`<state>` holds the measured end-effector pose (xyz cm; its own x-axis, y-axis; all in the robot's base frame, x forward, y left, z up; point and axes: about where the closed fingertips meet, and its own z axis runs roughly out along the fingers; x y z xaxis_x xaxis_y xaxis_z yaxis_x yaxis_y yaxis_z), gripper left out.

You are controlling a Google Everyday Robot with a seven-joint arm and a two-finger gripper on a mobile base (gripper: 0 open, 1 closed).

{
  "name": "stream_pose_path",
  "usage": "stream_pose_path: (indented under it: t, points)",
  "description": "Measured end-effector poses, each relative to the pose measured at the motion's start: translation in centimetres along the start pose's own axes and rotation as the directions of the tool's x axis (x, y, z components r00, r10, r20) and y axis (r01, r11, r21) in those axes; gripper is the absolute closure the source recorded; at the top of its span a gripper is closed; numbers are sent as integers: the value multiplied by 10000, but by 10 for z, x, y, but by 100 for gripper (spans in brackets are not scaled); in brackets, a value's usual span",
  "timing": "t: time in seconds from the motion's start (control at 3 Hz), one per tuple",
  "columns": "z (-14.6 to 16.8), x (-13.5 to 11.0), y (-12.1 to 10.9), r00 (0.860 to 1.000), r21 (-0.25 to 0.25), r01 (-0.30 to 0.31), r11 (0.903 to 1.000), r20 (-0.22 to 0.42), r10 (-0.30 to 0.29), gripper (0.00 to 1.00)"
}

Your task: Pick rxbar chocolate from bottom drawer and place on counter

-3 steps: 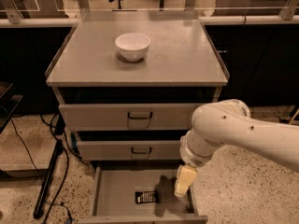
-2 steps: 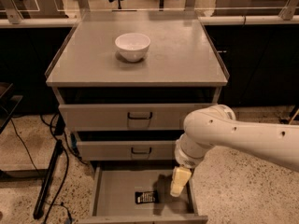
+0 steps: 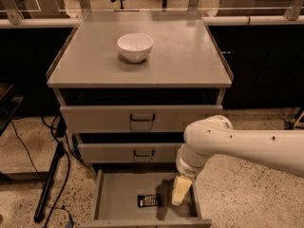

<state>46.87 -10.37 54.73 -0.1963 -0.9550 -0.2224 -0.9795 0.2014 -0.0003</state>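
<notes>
- Grey metal cabinet, three drawers, seen from in front and above. Its broad flat grey square tabletop [image 3: 180, 56] has slightly raised side edges.
- Round white bowl [image 3: 135, 46] stands upright on the tabletop, left of centre and toward the front.
- Top drawer [image 3: 142, 118] and middle drawer [image 3: 137, 152], both grey-fronted with dark bar handles. Each shows a dark gap above its front.
- Lowest grey metal bottom drawer [image 3: 121, 191] stands open toward the camera: a wide flat tray with low side walls.
- Small flat rectangular bar [image 3: 148, 201] in a black wrapper with pale lettering lies flat on the floor of the bottom drawer, near its middle and toward the front edge. Long side runs left to right.
- Thick white robot arm [image 3: 237, 144] comes in from the right edge and bends down in front of the middle drawer's right end.
- Pale cream tool [image 3: 178, 201] hangs from the arm's end, pointing down into the right half of the bottom drawer, just beside the bar on its right. It does not touch the bar.
- How far the tool is open cannot be told. The bar lies on the drawer floor, not lifted by the tool.
- Speckled stone floor [image 3: 237, 194] around the cabinet; black cables [image 3: 52, 175] trail on it at the left.
</notes>
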Motion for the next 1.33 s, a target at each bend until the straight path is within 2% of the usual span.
stream_pose_path:
  t: [0.33,0.67,1.0,1.33]
  points:
    - [58,15,-8,9996,-518,-271,9983,23,273,0]
    - [58,15,-8,9996,-517,-270,9983,25,271,0]
    - [53,13,-8,9994,-383,-102,9992,335,115,0]
    - [107,-2,-32,9915,-240,555,9982,1196,-522,0]
